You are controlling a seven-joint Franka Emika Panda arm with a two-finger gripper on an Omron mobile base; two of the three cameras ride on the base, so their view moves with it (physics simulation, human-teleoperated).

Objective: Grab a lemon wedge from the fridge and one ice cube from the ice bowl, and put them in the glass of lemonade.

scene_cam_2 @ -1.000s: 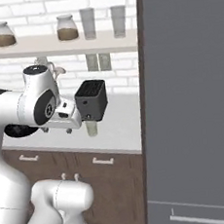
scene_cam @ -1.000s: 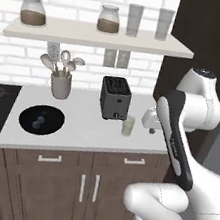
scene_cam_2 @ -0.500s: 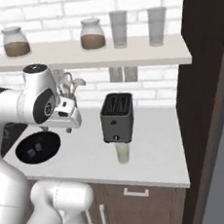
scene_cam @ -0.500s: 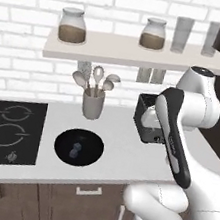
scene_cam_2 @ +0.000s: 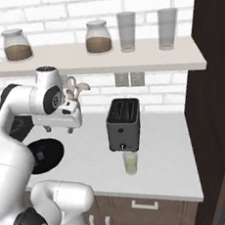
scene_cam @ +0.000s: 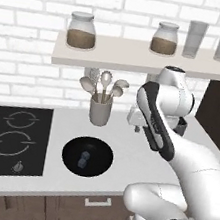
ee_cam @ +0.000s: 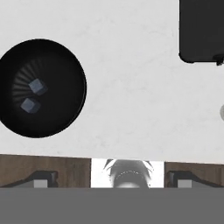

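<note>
Left base view: a white tabletop [scene_cam: 124, 157] under a brick wall carried the black bowl [scene_cam: 87, 156] with two ice cubes [scene_cam: 83, 159], beside the stove [scene_cam: 11, 138].

Right base view: the lemonade glass [scene_cam_2: 131, 162] stood before the toaster [scene_cam_2: 124, 123].

Hand view: the gripper [ee_cam: 113, 178] hung empty, jaws wide.

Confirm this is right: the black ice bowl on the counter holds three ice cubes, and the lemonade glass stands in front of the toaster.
Not quite: the ice bowl holds two ice cubes, not three, as the hand view shows. The lemonade glass does stand in front of the toaster.
</note>
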